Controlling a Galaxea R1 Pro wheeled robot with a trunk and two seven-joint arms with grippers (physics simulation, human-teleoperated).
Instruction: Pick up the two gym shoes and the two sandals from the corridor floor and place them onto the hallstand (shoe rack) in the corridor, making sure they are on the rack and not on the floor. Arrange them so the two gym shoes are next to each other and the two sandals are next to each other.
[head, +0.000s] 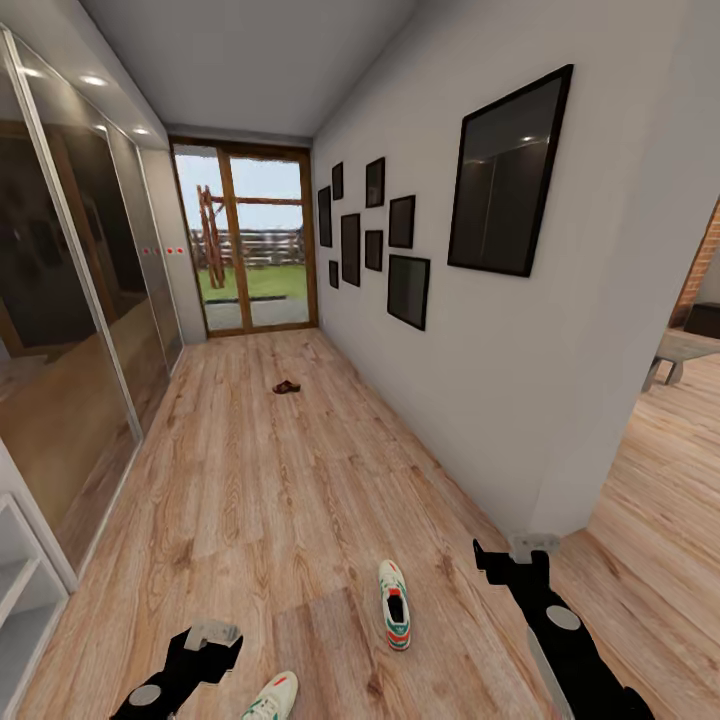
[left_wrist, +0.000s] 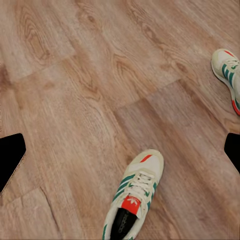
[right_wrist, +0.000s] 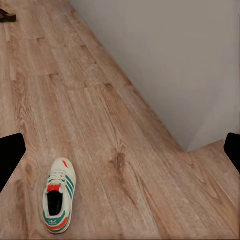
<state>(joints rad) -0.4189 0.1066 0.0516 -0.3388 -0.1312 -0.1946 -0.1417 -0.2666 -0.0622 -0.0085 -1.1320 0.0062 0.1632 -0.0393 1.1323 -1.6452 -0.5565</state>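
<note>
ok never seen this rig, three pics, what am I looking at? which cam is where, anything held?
A simulated two-armed wheeled robot in a corridor. The wide picture is from its head camera: left tool and right tool hang over the wood floor. The other two pictures come from cameras on each wrist, looking down along the fingers. On the floor lie two white-green gym shoes, one between the arms, one near the left tool, well apart. Far down the corridor lies a brown sandal. A white shelf unit stands at the left edge. Both tools look open, holding nothing.
</note>
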